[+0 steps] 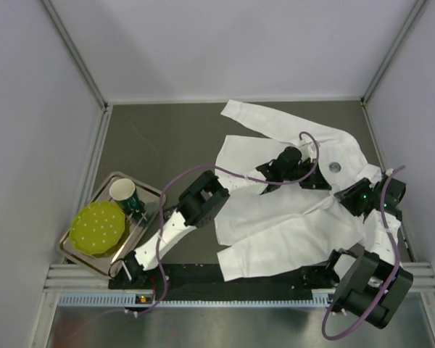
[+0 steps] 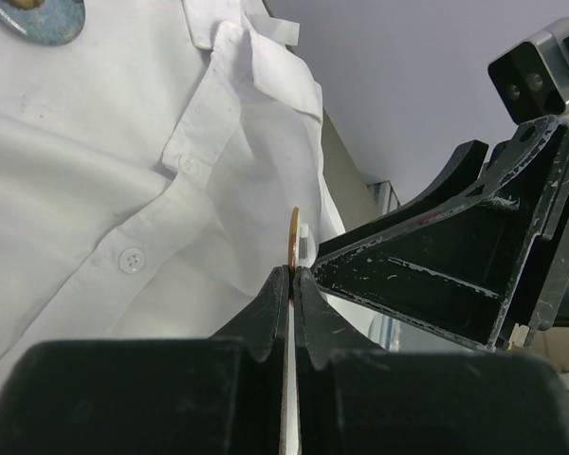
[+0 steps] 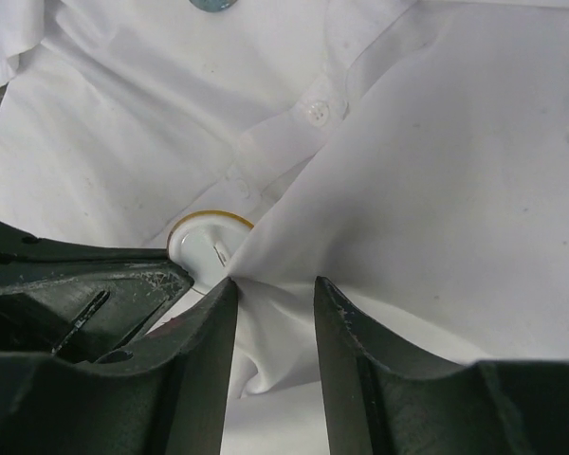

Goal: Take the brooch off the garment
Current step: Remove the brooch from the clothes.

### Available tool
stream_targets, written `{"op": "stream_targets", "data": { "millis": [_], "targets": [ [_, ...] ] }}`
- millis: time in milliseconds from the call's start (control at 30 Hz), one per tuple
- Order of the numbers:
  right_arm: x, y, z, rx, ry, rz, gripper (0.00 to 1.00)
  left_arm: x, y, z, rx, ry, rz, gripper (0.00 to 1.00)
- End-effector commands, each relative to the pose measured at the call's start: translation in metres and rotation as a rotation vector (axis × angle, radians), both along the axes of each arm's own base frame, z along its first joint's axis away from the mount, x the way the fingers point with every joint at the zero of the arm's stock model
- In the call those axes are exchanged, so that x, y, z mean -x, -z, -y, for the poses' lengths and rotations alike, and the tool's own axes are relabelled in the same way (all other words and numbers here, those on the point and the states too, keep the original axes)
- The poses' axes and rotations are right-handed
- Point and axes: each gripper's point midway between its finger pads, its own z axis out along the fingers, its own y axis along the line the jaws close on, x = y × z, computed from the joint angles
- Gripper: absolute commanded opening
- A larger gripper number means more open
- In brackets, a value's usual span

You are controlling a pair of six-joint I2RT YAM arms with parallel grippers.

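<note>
The white shirt (image 1: 275, 217) lies spread over the dark table. My left gripper (image 2: 293, 273) is shut on a thin gold-rimmed disc brooch (image 2: 293, 237), seen edge-on. In the right wrist view that brooch (image 3: 201, 243) shows a white back with a pin, and the cloth is drawn into a tent at the pin. My right gripper (image 3: 273, 289) stands open right beside it, a loose fold of shirt between its fingers. From above, both grippers, left (image 1: 315, 180) and right (image 1: 348, 194), meet on the shirt's chest. A second round blue brooch (image 1: 335, 166) sits on the chest nearby.
A metal tray (image 1: 154, 194) at the table's left holds a yellow-green dotted disc (image 1: 96, 227) and a dark green cup with a white inside (image 1: 122, 191). Grey walls close in the table at the back and both sides. Purple cables loop over both arms.
</note>
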Motion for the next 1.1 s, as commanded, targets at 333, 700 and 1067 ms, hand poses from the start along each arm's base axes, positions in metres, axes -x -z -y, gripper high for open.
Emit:
{"op": "stream_targets", "data": {
  "millis": [333,700,1067],
  "targets": [
    [-0.026,-0.017,0.007,-0.02,0.001,0.091,0.45,0.004,-0.013,-0.003,0.179,0.056,-0.14,0.0],
    [-0.018,-0.004,0.007,-0.099,0.047,0.081,0.52,0.001,-0.012,-0.007,0.249,0.059,-0.27,0.0],
    [-0.015,0.01,0.003,-0.16,0.035,0.093,0.52,0.0,0.0,-0.01,0.305,0.068,-0.425,0.0]
  ]
}}
